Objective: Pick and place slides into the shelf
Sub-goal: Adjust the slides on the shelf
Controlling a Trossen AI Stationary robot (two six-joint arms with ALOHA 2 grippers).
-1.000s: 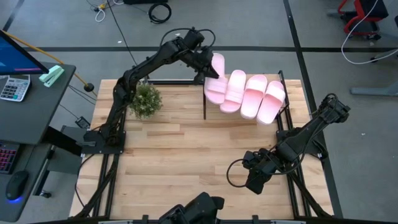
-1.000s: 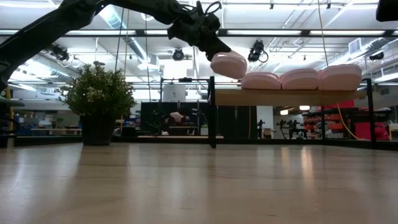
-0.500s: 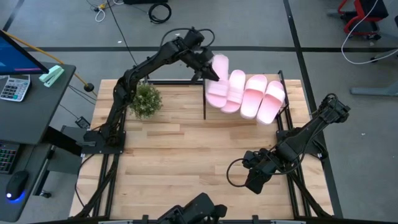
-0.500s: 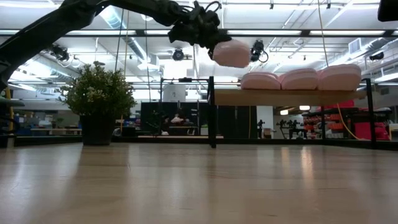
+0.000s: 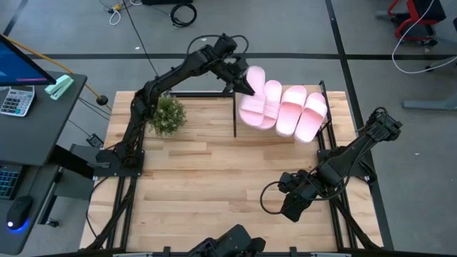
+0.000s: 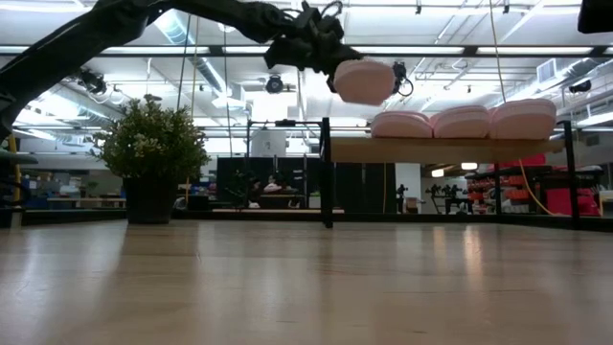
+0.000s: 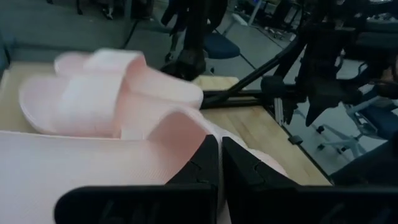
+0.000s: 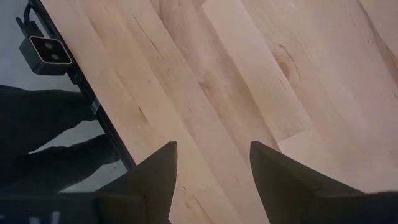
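In the high view, the left pincer [image 5: 241, 80] is gripping a fourth slide [image 5: 252, 106] at upper centre of the frame, holding it over the left end of the shelf [image 5: 320, 131], beside and partly overlapping the three slides already lying there in a row [image 5: 293, 111]. That makes four slides in all: three set down, one carried. The right pincer [image 5: 291, 207] is waiting at lower right, over bare bench [image 5: 200, 178]. One potted plant [image 5: 166, 114] is standing at the left of the frame.

In the low view, the held slide [image 6: 364, 80] is hanging clear above the shelf board [image 6: 441, 149], just left of and higher than the three resting ones [image 6: 463, 122]. One plant [image 6: 150, 158] is sitting at left. The placing step appears to be in hand; the next move probably calls for lowering the slide onto the free left end without nudging its neighbour, then letting go.

In the left wrist view, the dark fingers [image 7: 208, 163] are pinching the edge of the pale slide [image 7: 81, 171] at the bottom of the frame, with another slide [image 7: 106, 93] showing at upper left.

In the right wrist view, the right arm's fingers [image 8: 155, 174] are standing wide apart over plank wood, holding nothing.
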